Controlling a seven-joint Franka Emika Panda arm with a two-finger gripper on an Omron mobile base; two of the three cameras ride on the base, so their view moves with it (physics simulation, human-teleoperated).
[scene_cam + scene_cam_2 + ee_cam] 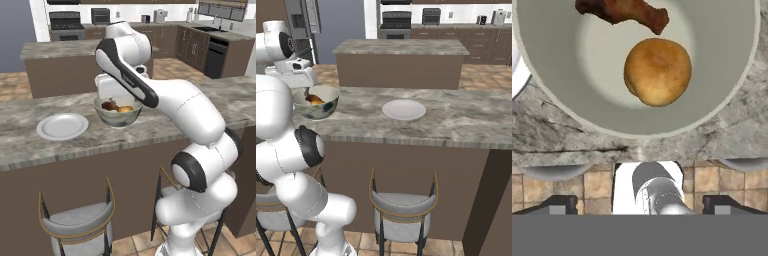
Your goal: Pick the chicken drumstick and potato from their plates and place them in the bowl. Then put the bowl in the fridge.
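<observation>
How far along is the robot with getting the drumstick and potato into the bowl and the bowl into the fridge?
Done: the chicken drumstick and potato both lie in the bowl, and the plates are bare. In hand: nothing; the gripper is open above the bowl, which sits on the counter. Left: grasping the bowl and putting it in the fridge.

The deep cream bowl stands upright on the counter near its front edge. Inside it lie the round golden potato and, just beside it, the dark brown chicken drumstick. One empty white plate lies flat on each side of the bowl.
</observation>
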